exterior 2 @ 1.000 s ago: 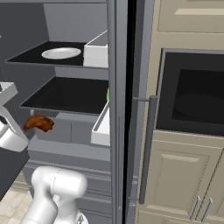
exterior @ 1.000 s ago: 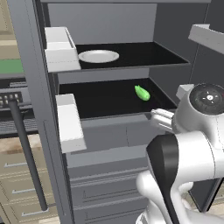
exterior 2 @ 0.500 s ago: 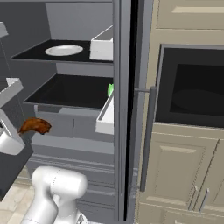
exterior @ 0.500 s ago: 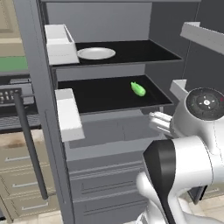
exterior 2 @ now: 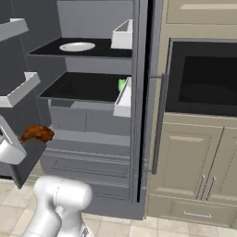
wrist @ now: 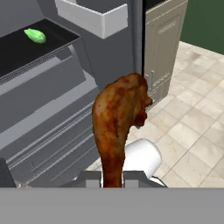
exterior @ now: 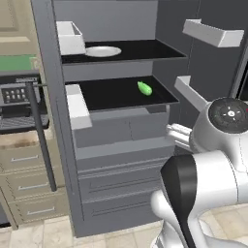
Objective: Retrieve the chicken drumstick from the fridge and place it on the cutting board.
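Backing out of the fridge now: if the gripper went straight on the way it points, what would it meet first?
Judging by the hand view, the gripper, shut on the chicken drumstick, points down at the fridge drawer fronts and the tiled floor beside them. Probably the drawers first; depth is unclear.

text: none legible | labels: none | signs: none

One open fridge (exterior: 121, 160) held two black shelves, one white plate (exterior: 102, 51), and one green vegetable (exterior: 144, 88). There was one chicken drumstick (wrist: 118, 118), four light grey door bins, and one black oven (exterior 2: 203, 76).
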### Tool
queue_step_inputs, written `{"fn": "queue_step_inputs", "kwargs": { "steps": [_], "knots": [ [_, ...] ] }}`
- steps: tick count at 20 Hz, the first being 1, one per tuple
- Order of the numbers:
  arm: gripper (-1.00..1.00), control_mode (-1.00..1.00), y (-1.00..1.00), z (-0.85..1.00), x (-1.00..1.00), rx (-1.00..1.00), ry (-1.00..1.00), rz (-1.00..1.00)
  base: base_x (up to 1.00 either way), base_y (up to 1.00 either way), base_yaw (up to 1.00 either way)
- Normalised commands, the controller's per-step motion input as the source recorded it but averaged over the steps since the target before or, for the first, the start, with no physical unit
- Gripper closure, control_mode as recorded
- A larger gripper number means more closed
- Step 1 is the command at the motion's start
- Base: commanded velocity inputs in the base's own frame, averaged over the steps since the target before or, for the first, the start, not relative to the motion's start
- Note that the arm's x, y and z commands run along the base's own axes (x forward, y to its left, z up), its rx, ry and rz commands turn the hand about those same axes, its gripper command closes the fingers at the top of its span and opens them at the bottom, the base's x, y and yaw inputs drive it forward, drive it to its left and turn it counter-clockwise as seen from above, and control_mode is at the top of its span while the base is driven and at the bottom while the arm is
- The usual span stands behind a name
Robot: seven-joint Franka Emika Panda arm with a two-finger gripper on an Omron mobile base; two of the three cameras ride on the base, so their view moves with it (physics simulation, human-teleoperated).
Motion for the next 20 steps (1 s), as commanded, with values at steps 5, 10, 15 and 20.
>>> {"fn": "queue_step_inputs", "kwargs": {
  "steps": [5,10,15,20],
  "knots": [
    [1.0,1.0,0.0,0.0,0.0,0.0,0.0,0.0,-0.53,0.64,-0.03],
    [1.0,1.0,0.0,0.0,0.0,0.0,0.0,0.0,-0.32,0.81,0.0],
    [1.0,1.0,0.0,0.0,0.0,0.0,0.0,0.0,-0.19,0.87,-0.04],
    [1.0,1.0,0.0,0.0,0.0,0.0,0.0,0.0,-0.01,1.0,-0.04]
  ]
}}
